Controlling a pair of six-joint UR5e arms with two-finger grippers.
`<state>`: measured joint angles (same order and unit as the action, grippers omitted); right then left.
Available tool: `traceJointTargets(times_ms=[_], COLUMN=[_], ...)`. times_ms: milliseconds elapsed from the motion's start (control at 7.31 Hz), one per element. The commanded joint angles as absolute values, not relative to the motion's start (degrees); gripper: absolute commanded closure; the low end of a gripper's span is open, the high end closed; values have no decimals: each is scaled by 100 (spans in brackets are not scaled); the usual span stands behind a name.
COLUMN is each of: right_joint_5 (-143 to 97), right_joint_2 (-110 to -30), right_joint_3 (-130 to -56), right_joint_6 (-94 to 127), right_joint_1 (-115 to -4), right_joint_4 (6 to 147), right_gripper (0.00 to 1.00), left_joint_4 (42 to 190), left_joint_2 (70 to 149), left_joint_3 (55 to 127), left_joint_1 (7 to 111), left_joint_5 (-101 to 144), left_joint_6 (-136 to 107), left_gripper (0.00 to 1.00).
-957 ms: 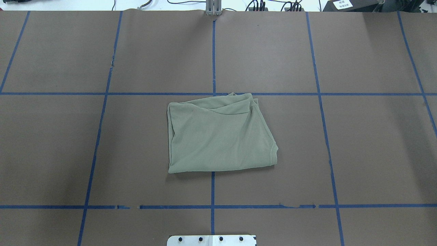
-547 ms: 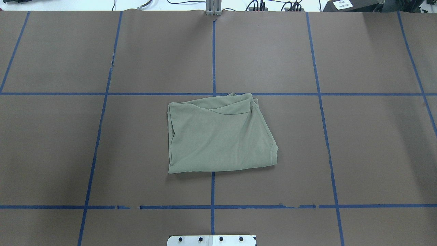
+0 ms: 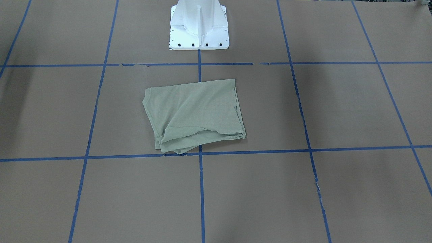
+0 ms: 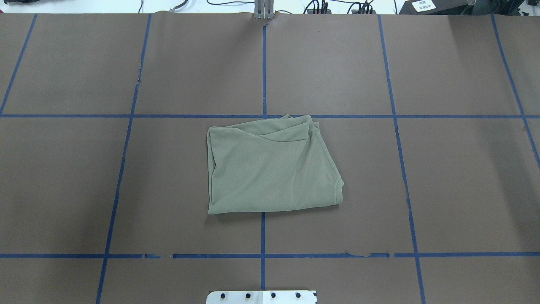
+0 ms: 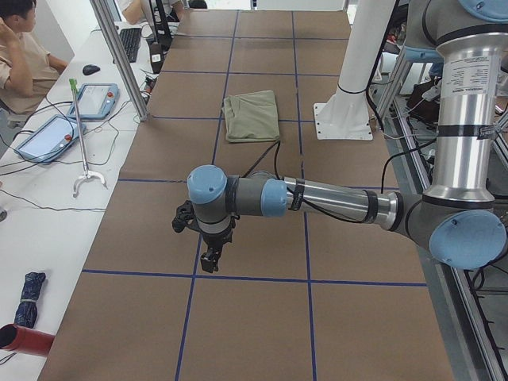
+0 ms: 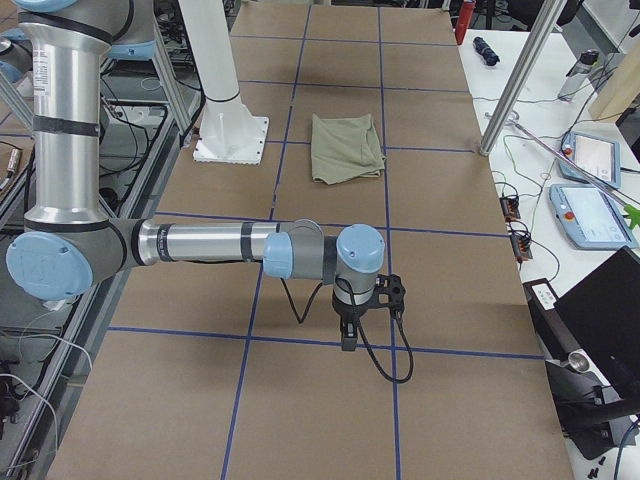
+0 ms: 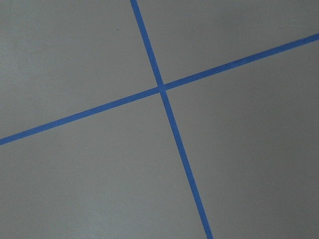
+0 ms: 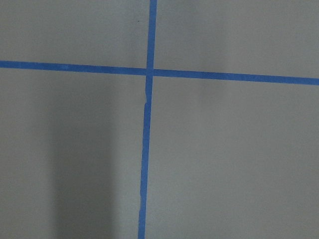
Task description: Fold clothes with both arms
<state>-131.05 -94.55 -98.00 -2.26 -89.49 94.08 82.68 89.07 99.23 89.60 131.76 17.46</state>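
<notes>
The sage-green shirt (image 4: pixel 272 166) lies folded into a rough rectangle at the middle of the brown table; it also shows in the front view (image 3: pixel 195 111) and small in both side views (image 5: pixel 250 115) (image 6: pixel 345 148). Neither arm shows in the overhead or front view. My left gripper (image 5: pixel 208 262) hangs over the table's left end, far from the shirt. My right gripper (image 6: pixel 347 338) hangs over the right end, also far from it. I cannot tell whether either is open or shut. Both wrist views show only table and blue tape.
Blue tape lines (image 4: pixel 263 63) mark a grid on the table. The white pedestal base (image 3: pixel 199 27) stands at the robot's edge near the shirt. A side bench holds tablets (image 5: pixel 55 131) (image 6: pixel 590 215) and cables. A person (image 5: pixel 20 55) sits by that bench.
</notes>
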Motion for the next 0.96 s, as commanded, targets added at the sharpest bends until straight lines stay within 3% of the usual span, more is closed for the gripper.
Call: traceJointTargets(times_ms=[0, 820], right_joint_5=[-13104, -13113], right_joint_2=[-9440, -9439], right_joint_3=[-9800, -9843], right_joint_6=[-229, -211], right_joint_1=[-8921, -8798], right_joint_4=[9404, 9396], right_gripper=[0, 0], left_joint_4=[8270, 8262], left_joint_2=[8877, 8851], left_joint_3=[9923, 9897], left_joint_1=[8965, 8965], left_joint_5=[13184, 13184], left_joint_6=[1740, 1723], left_gripper=[0, 0])
